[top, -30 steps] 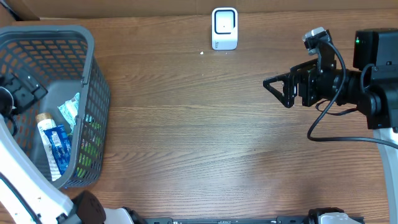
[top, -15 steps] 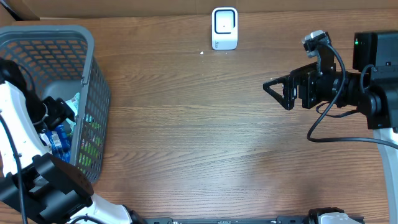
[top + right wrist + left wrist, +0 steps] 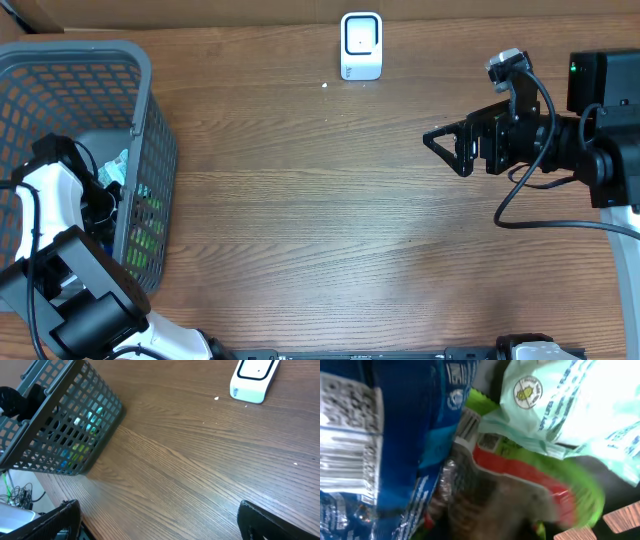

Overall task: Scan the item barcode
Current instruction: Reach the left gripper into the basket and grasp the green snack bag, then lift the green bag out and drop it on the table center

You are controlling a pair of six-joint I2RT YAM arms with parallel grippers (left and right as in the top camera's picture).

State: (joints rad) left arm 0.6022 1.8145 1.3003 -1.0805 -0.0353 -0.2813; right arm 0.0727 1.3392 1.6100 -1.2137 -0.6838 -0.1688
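Packet (image 3: 400, 435), blue with a barcode label, lies inside the basket (image 3: 148, 110). Left gripper (image 3: 103, 203) is down inside the basket, its grip unreadable; right gripper (image 3: 445, 143), well clear of the basket, stands spread wide.

The left arm (image 3: 50, 200) sits at 8 o'clock in the overhead view. Its white link arches toward 12 o'clock and the wrist tips steeply downward. The left gripper is hidden beneath the wrist, so its jaws cannot be read. The right arm (image 3: 590, 150) reaches in level from 3 o'clock, pointing toward 9 o'clock. The right gripper (image 3: 445, 145) is spread wide and holds nothing.
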